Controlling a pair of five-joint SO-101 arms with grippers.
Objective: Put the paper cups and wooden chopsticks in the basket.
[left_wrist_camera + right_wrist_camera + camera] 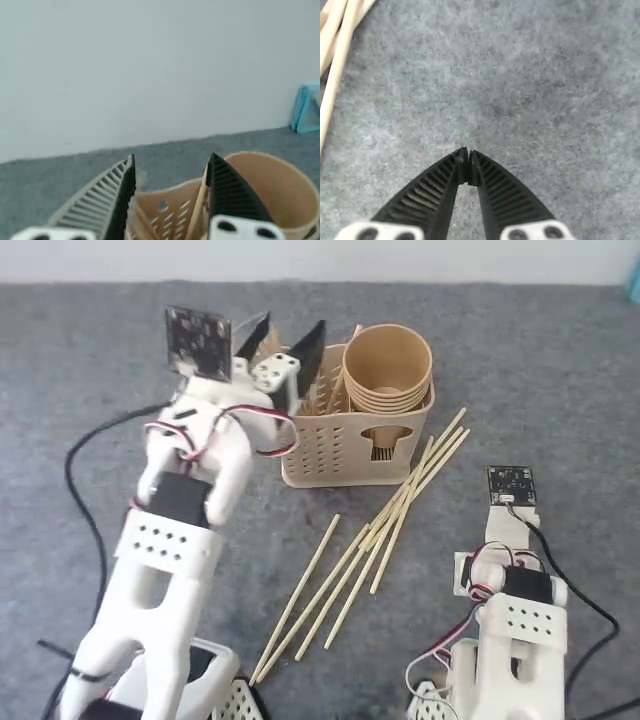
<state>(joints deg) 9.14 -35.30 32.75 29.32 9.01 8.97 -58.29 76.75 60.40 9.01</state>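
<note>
Chopstick step under way: the left gripper point(293, 330) hangs partly open and empty above the basket point(340, 445) holding the stacked cups point(388, 360), the right gripper point(467, 152) is closed on nothing, and the next move likely calls for a low pinch on the chopsticks point(360, 560) lying beside the basket.
</note>
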